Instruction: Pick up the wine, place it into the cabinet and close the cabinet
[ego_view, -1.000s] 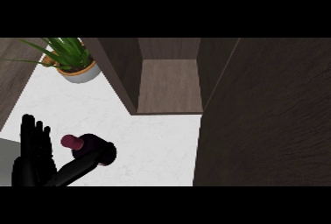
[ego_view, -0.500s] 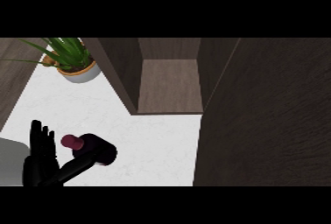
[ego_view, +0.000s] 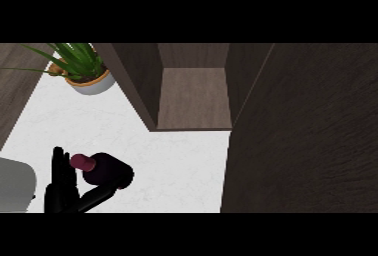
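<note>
The wine bottle (ego_view: 109, 172), dark with a maroon cap, is at the lower left over the white counter (ego_view: 177, 155). My left hand (ego_view: 65, 187) is at it: the fingers stand straight along the cap side and the thumb curls round the bottle's body from below. The cabinet (ego_view: 193, 97) stands open at the top middle, showing a bare brown shelf. Its dark wooden door (ego_view: 303, 130) fills the right side of the view. My right hand does not show.
A potted green plant (ego_view: 83, 75) in a white pot stands at the counter's back left, beside the cabinet's left wall (ego_view: 136, 80). A grey object stands at the left edge.
The left hand has shifted right and closer against the bottle, and more of the grey object at the left edge shows. The bottle has barely moved.
</note>
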